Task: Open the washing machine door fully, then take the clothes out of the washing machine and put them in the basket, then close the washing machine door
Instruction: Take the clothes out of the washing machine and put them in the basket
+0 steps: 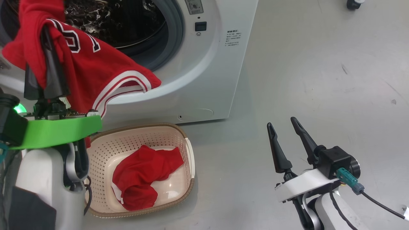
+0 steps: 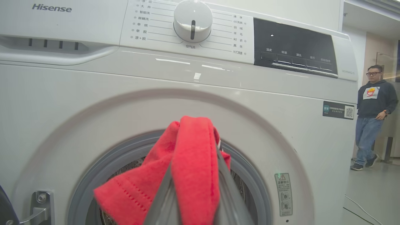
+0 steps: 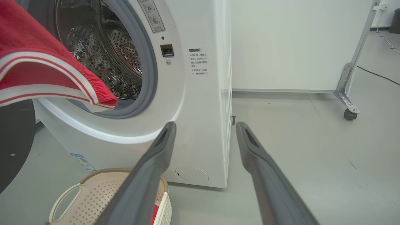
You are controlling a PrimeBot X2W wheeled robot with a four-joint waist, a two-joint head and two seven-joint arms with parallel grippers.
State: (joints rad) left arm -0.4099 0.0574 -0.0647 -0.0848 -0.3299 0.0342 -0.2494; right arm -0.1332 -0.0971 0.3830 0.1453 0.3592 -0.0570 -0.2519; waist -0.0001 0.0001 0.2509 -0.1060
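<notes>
The washing machine (image 1: 198, 64) stands on the grey floor (image 1: 303, 80) with its drum mouth uncovered. Its door (image 3: 14, 140) is swung out to the side and shows as a dark round disc at the left edge of the right wrist view.

The left gripper (image 1: 48, 57) is raised in front of the drum opening, its two dark fingers pinched together on a red jersey (image 1: 96, 67) with white trim and white-edged black lettering. The cloth is draped over the fingertips and hangs down across the lower rim of the opening. Whether its hem touches the white front of the machine is hard to tell.

The basket (image 1: 187, 140) sits on the floor just in front of the machine's bottom edge, below the hanging jersey. A second red garment (image 1: 143, 175) lies crumpled inside it, from the middle towards the near edge.

The right gripper (image 1: 281, 122) hovers over bare floor well to the right of the basket. Its fingers are spread apart and hold nothing.

In the left wrist view a person (image 2: 373, 103) in a dark top and jeans stands past the machine's right side.
</notes>
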